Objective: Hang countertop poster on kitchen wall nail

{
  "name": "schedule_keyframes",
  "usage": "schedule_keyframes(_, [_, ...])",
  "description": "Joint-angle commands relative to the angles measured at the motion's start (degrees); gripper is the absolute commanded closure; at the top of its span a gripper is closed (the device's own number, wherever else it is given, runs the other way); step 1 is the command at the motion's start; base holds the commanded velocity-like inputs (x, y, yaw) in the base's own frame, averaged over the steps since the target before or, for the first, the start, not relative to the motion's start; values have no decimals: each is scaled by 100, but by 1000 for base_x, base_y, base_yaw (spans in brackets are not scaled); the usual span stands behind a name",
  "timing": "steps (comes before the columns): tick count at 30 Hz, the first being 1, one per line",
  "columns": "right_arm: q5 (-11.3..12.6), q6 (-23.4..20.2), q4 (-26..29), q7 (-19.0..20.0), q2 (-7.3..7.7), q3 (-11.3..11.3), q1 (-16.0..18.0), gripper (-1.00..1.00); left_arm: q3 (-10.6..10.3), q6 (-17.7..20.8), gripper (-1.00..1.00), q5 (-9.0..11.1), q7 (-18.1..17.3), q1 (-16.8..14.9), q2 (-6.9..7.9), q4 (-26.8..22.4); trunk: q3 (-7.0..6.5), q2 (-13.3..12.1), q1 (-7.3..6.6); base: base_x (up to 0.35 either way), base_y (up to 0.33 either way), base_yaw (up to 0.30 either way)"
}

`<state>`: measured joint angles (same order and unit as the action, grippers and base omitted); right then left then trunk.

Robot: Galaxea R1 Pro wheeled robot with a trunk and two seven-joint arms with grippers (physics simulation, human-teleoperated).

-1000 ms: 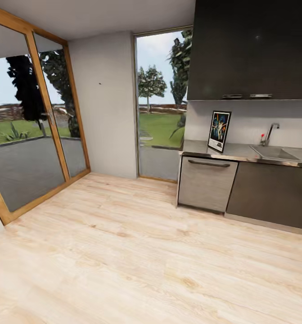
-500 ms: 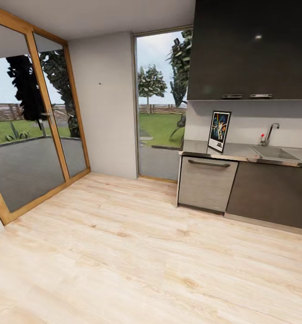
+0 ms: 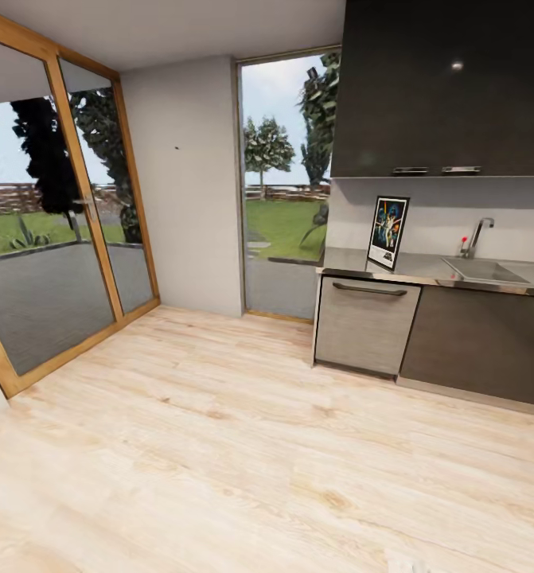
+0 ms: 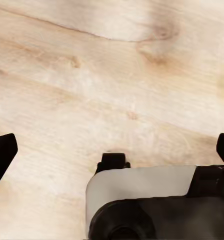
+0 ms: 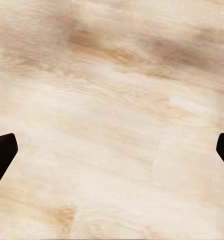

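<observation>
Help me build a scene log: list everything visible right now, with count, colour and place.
poster: 1, black frame, blue-black art, upright on the countertop near the front edge
kitchen countertop: 1, grey, over the lower cabinets
sink: 1, steel, inset in the countertop
tap: 1, steel, behind the sink
wall nail: 1, dark speck, on the pale wall between the windows
upper cabinets: dark, above the backsplash
glass doors: wood-framed, at left
floor: pale wood
left gripper: black fingers spread, above floor
right gripper: black fingers spread, above floor

A home kitchen is shown: a grey countertop (image 3: 354, 263) with sink (image 3: 483, 270) and tap (image 3: 477, 235), dark cabinets (image 3: 450, 87), garden-facing glass doors (image 3: 52, 207).
</observation>
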<state>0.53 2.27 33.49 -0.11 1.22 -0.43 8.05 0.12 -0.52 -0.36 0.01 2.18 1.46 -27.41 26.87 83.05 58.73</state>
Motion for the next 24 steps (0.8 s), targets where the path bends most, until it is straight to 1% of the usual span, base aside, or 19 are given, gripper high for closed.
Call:
schedule_keyframes(1, [5,30,296,-4,27,-8,-10,-100,-1,-8,-100,4,-8,2,7,-1750,6,2,0,0,0,0])
schedule_keyframes(3, [-3,183,366,0,105,5,-7,-100,14,-9,-100,12,-14,2,12,-2012,6,2,0,0,0,0])
schedule_keyframes(5, [-8,257,370,0,117,7,-9,-100,25,-9,-100,13,-15,2,14,-2046,6,2,0,0,0,0])
schedule_keyframes(6, [-11,426,364,1,144,10,-24,-100,43,-13,-100,17,-16,2,25,-2070,6,2,0,0,0,0])
schedule_keyframes(7, [-14,573,299,2,168,14,-46,-100,53,-15,-100,21,-20,2,62,-2051,6,2,0,5,0,0])
schedule_keyframes(11, [-26,775,18,2,193,38,-76,-100,64,-18,-100,27,-25,2,123,-1988,6,2,0,98,0,0])
schedule_keyframes(15, [-26,831,-80,2,204,29,-83,-100,73,-44,-100,35,-27,2,140,-1967,6,2,0,279,0,0])
schedule_keyframes(24, [-27,844,-112,2,205,30,-85,-100,105,-53,-100,36,-27,2,144,-1969,6,2,0,323,0,0])
